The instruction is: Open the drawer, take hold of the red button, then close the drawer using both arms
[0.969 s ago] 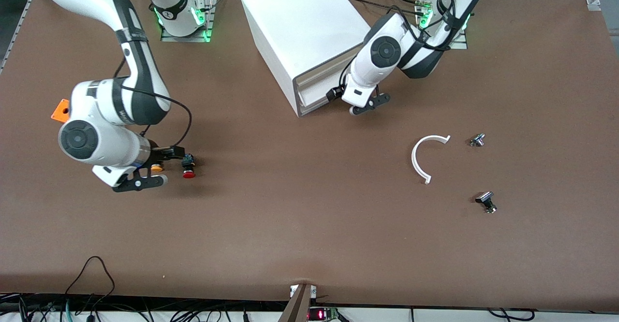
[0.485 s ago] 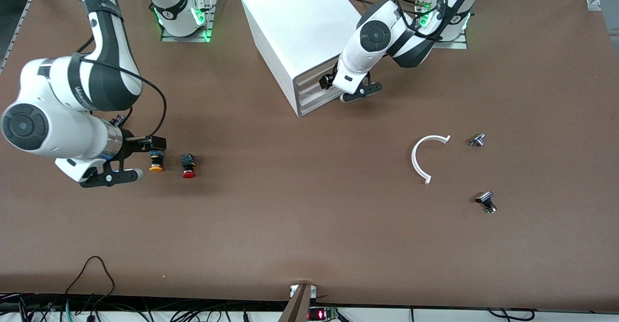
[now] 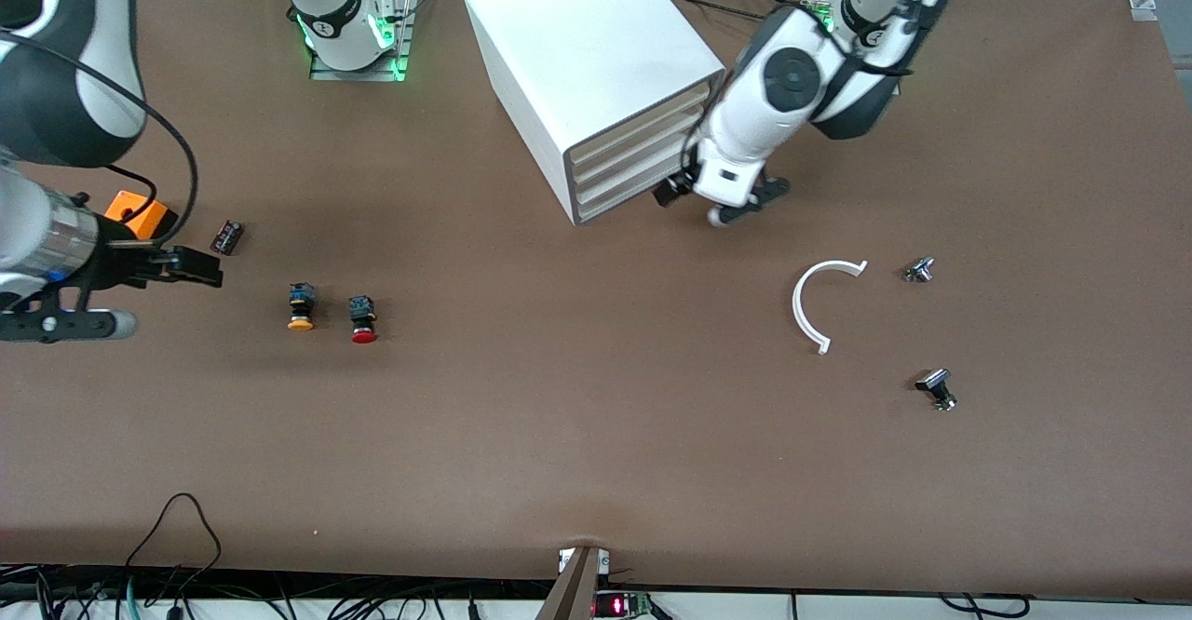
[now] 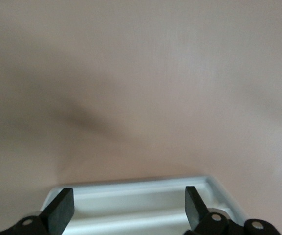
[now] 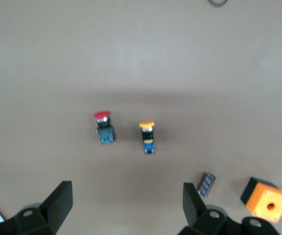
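brown tabletop is lying bare nearest the camera; a little farther up, the red button (image 3: pixel 363 319) is lying on its side just beside the yellow button (image 3: pixel 300 308), toward my right arm's end of the table. my right gripper (image 3: pixel 140 289) is pulling away from them: a second ago it was hovering right at the pair, and now it is sitting over the table edge near the orange box (image 3: pixel 140 215) and a small dark block (image 3: pixel 226 236), jaws spread wide and empty. my right wrist view is showing both buttons untouched. farther still, my left gripper (image 3: pixel 717 196) is hanging just in front of the cabinet (image 3: pixel 577 52), fingers (image 4: pixel 60 215) wide apart and holding nothing, having backed off from the drawer (image 3: pixel 643 173) fronts. all four drawers are looking shut to me. i am judging that the sequence is winding down or resetting, with the button never picked up.
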`<state>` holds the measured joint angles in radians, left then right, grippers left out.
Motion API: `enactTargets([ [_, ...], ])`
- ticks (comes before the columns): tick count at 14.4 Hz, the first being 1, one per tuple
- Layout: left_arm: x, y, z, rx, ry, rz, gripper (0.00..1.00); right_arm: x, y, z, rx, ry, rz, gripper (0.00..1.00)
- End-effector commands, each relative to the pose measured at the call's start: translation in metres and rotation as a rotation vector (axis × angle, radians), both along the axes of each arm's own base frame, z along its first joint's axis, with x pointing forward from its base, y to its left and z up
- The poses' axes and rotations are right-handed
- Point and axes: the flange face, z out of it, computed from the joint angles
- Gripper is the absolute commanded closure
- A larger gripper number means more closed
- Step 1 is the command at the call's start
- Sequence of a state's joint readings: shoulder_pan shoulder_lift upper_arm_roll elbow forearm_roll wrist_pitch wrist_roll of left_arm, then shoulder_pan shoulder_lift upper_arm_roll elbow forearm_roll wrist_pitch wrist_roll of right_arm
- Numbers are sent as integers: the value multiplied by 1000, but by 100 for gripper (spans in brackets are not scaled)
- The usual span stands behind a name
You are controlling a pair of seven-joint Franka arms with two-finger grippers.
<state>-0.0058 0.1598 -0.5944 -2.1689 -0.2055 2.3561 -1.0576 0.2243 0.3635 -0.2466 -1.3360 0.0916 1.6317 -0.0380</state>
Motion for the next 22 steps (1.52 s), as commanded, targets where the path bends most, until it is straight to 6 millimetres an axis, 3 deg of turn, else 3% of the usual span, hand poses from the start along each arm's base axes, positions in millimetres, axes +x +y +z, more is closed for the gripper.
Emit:
enactTargets([
  [1, 44, 67, 27, 6, -65, 100, 0, -32, -2, 13, 57, -32, 5, 0],
  [3, 66, 112, 46, 30, -116, 9, 0, -45, -5, 10, 63, -51, -1, 0],
  [5, 93, 164, 78, 36, -127, -58, 0, -46, -19, 4, 63, -104, -12, 0],
  [8, 114, 228, 146, 56, -120, -295, 0, -46, -15, 10, 56, -80, 1, 0],
  [10, 112, 249, 192, 103, -136, -412, 0, -49, -19, 11, 3, -61, 53, 0],
  [12, 105, 257, 233, 183, -140, -477, 0, -50, -20, 12, -12, -56, 51, 0],
  [15, 99, 266, 278, 266, -148, -567, 0, -50, -20, 12, -15, -56, -32, 0],
  [16, 96, 266, 288, 267, -148, -601, 0, -48, -21, 14, -15, -68, -33, 0],
  [17, 97, 267, 285, 267, -140, -603, 0, -46, -24, 20, -17, -77, -30, 0],
  [19, 97, 268, 254, 252, -76, -608, 0, -47, -23, 24, -18, -77, -25, 0],
  [22, 98, 263, 248, 275, -71, -630, 0, -59, -26, 23, -38, -11, 13, 0],
])
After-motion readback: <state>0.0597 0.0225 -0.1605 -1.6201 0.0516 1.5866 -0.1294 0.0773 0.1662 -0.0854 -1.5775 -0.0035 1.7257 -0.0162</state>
